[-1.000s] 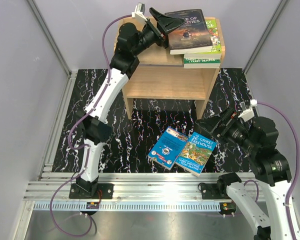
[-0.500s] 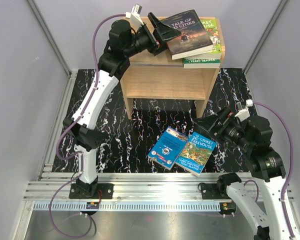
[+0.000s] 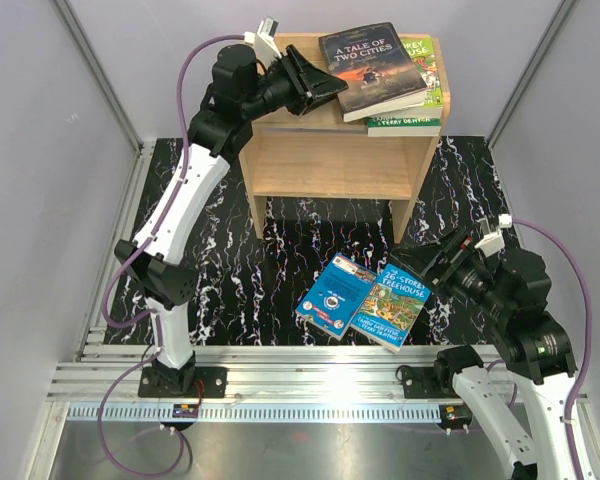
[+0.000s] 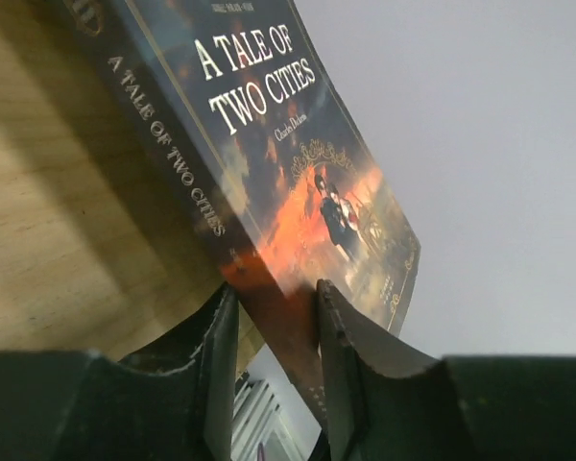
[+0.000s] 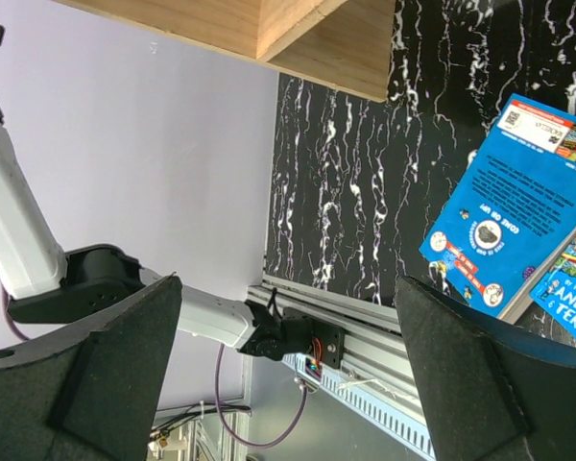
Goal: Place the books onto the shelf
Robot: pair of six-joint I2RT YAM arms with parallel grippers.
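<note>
We're pinching A Tale of Two Cities (image 3: 372,60) by a corner w/ left fingers (image 4: 219,375) atop the shelf (image 3: 330,150), over the green book (image 3: 405,122), right fingers (image 5: 106,365) gaping wide; we're risking it sliding off if released tilted.

top view high, looking down, left wrist close, sharing dark book (image 4: 269,163)

A black, white-veined surface (image 3: 280,270) is laid across the middle of the enclosure. Aluminium rails (image 3: 310,365) are mounted along its 6 o'clock edge, and a side rail (image 3: 125,215) is run along its 9 o'clock edge. A bare metal sheet (image 3: 310,450) is located beyond the rails at 6 o'clock. Plain grey walls (image 3: 40,150) are fitted at 9, 12 and 3 o'clock. Slanted metal posts (image 3: 95,70) are seen at 11 and 1 o'clock.
</note>
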